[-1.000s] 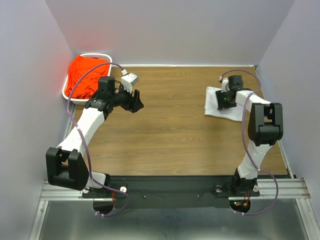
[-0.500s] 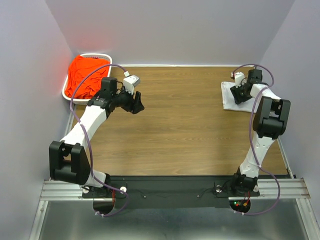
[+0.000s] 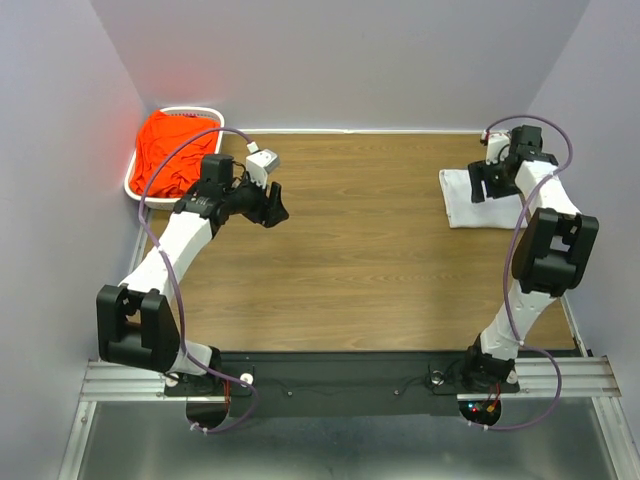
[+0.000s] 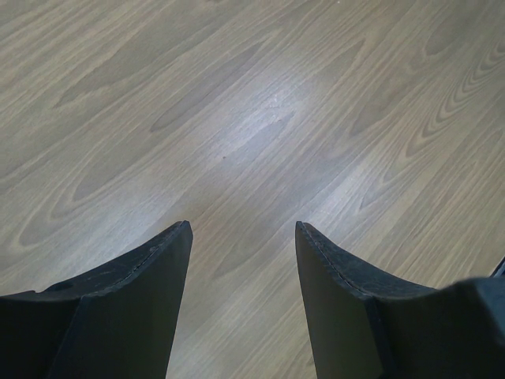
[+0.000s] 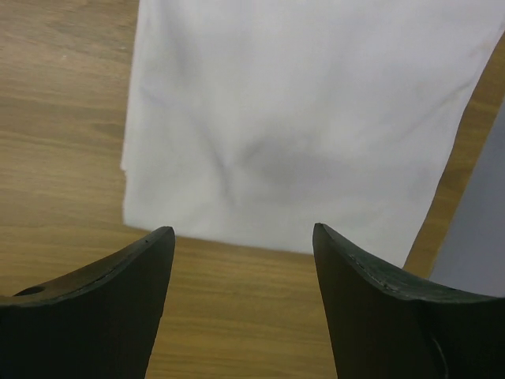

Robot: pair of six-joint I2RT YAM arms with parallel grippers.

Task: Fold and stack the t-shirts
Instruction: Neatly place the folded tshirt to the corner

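The white t-shirt point(image 3: 470, 203) lies folded flat on the table at the back right; the right wrist view shows it point(image 5: 300, 118) just beyond the fingertips. My right gripper point(image 3: 486, 184) point(image 5: 241, 230) is open and empty, held above the table at the shirt's edge. The orange-red t-shirt point(image 3: 165, 150) lies bunched in the white basket point(image 3: 203, 112) at the back left. My left gripper point(image 3: 272, 206) point(image 4: 243, 226) is open and empty over bare wood, to the right of the basket.
The wooden table point(image 3: 350, 250) is walled by lavender panels at the back and both sides. The right wall point(image 5: 473, 237) stands close beside the white shirt. The arm bases sit on a black rail at the near edge.
My right gripper slid the white shirt toward the back right corner, then came off it and now stands open. The left arm has barely moved.
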